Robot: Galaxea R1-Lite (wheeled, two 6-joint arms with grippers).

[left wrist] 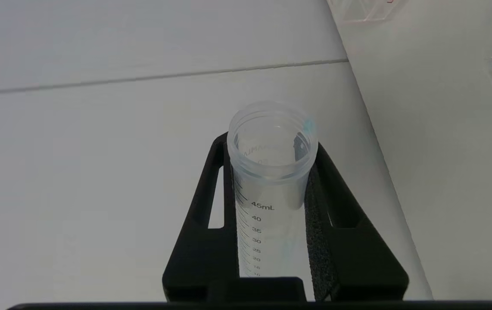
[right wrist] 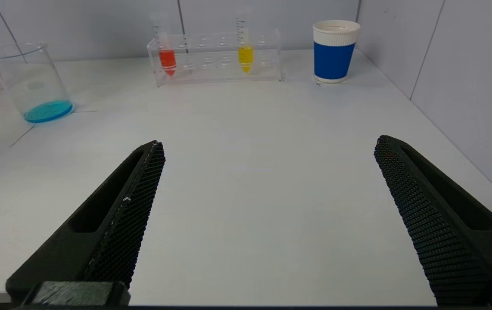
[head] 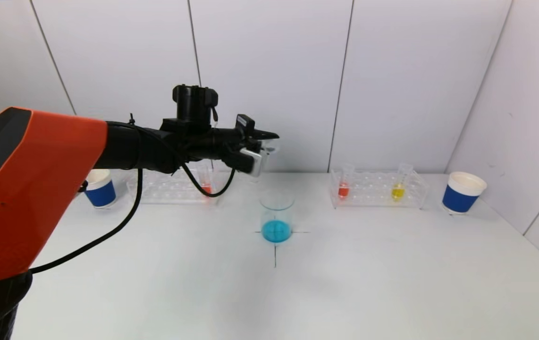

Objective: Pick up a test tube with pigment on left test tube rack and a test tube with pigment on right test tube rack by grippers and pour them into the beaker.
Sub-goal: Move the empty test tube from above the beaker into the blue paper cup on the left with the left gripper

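The left pincer (head: pixel 265 144) hangs in the air above and slightly behind the beaker (head: pixel 276 218), clenched on a clear test tube (left wrist: pixel 272 181). In the left wrist view the tube sits between the two black fingers (left wrist: pixel 336 215), its open mouth facing toward the camera. Its inside looks drained, with only a faint blue trace at the rim, though the lower part is hard to read.

The beaker stands on the cross mark at the middle of the white desk (head: pixel 345 283) and holds a shallow layer of blue liquid.

Behind the left arm, the left rack (head: pixel 170 189) holds one tube with red pigment (head: pixel 206 186). A blue paper cup (head: pixel 99 189) stands just beside that rack's outer end.

The right rack (head: pixel 378 190) stands well apart from the beaker at the back of the desk. It carries a red tube (head: pixel 343 186) and a yellow tube (head: pixel 399 186), both upright. A second blue cup (head: pixel 463 192) stands near its far end.

The right pincer (right wrist: pixel 267 202) is well above the desk near the front edge, its fingers spread wide and holding nothing.
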